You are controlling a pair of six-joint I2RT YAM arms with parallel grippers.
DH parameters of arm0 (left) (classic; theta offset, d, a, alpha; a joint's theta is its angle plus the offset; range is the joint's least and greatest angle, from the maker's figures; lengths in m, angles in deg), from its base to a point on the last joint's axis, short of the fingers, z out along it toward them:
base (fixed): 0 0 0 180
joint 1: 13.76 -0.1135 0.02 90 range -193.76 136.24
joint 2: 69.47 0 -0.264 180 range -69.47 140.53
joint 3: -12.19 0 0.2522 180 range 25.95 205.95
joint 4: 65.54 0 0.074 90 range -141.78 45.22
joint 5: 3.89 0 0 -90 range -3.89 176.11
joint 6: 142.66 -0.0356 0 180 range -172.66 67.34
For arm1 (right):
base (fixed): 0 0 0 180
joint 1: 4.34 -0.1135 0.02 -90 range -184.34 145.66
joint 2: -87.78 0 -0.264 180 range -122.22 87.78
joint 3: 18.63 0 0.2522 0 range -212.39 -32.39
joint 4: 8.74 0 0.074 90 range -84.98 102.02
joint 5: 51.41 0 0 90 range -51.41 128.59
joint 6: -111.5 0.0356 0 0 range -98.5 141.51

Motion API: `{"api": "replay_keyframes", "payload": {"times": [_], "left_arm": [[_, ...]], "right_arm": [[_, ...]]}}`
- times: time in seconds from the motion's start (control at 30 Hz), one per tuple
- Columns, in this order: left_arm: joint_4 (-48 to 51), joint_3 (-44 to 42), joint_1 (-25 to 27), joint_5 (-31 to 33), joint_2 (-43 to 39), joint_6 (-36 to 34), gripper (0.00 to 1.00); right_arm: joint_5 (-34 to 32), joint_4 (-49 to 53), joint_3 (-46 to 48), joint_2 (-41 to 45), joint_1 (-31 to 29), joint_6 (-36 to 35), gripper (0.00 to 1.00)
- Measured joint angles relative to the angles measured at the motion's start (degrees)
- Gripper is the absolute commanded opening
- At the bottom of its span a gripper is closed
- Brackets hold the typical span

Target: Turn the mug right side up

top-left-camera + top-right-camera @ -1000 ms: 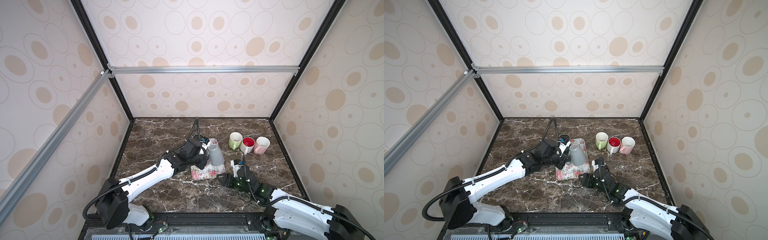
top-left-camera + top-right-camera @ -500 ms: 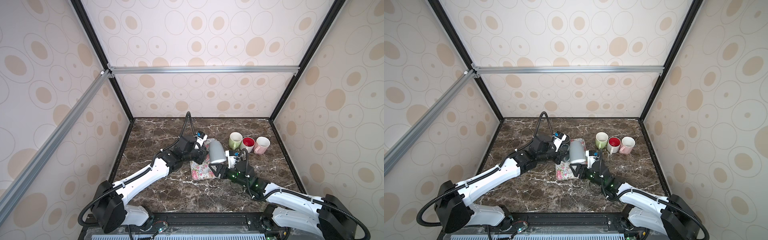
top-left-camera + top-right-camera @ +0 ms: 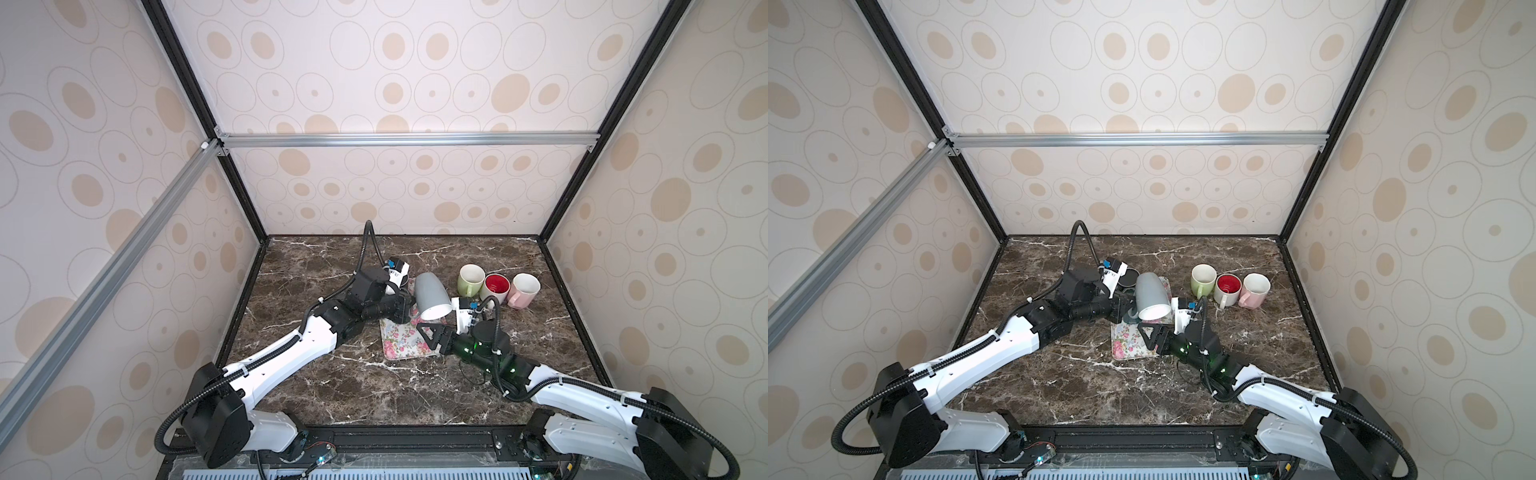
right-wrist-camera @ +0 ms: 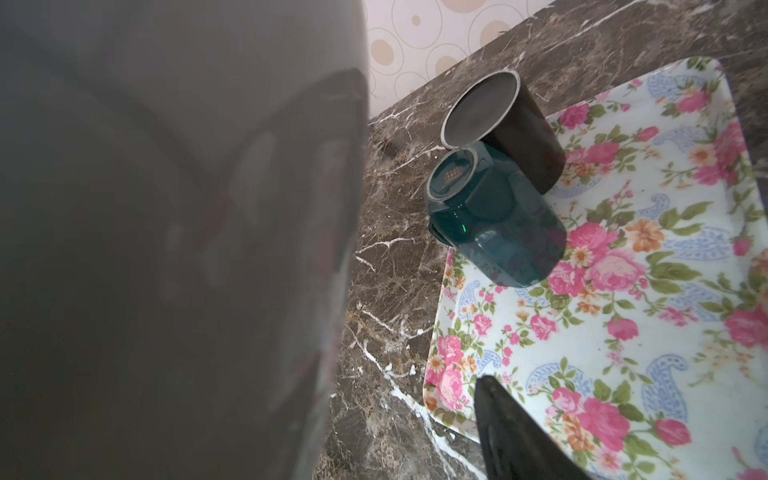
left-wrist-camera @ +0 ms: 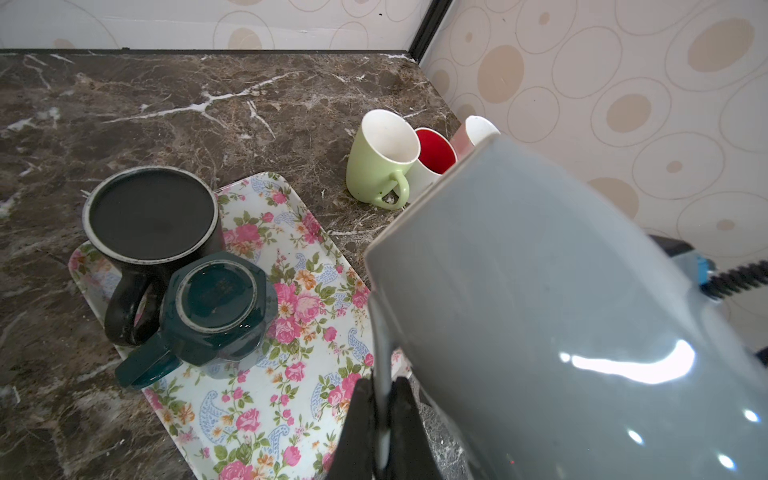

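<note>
The grey mug (image 3: pixel 432 294) (image 3: pixel 1152 294) hangs tilted above the floral tray (image 3: pixel 399 347), its white mouth turned down toward the front right. My left gripper (image 3: pixel 409 311) (image 5: pixel 381 386) is shut on the mug's thin handle (image 5: pixel 380 353); the mug body (image 5: pixel 561 311) fills the right side of that view. My right gripper (image 3: pixel 434 328) stands open just below and in front of the mug's rim. In the right wrist view one black finger (image 4: pixel 511 432) shows over the tray (image 4: pixel 623 332). The mug wall (image 4: pixel 166 228) hides the other finger.
A black mug (image 5: pixel 151 216) and a dark green mug (image 5: pixel 216 307) stand upside down on the tray's far end (image 5: pixel 291 395). A green mug (image 3: pixel 471 279), a red-lined mug (image 3: pixel 496 286) and a pink mug (image 3: pixel 524 289) stand upright at the back right.
The left gripper has lifted the grey mug off the tray and tipped it toward the front right. The right gripper has moved in from the front to just under its rim.
</note>
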State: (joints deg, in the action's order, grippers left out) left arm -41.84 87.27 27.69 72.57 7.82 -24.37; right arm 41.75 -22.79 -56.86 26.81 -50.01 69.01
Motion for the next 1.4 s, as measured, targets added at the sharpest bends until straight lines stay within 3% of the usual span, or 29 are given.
{"api": "replay_keyframes", "payload": {"times": [0.7, 0.97, 1.4], "left_arm": [[-0.52, 0.07, -0.11, 6.64, 0.17, 6.34, 0.00], [-1.18, 0.11, -0.17, 7.89, 1.31, 11.43, 0.00], [-5.70, -1.11, -0.22, 7.87, 1.88, 17.59, 0.00]], "right_arm": [[-1.92, -1.49, 0.00, 0.70, -0.79, -1.77, 0.72], [-4.11, -6.51, 0.02, 0.31, -1.22, -4.48, 0.67], [-5.53, -17.29, -3.72, -12.35, -2.84, -6.99, 0.57]]}}
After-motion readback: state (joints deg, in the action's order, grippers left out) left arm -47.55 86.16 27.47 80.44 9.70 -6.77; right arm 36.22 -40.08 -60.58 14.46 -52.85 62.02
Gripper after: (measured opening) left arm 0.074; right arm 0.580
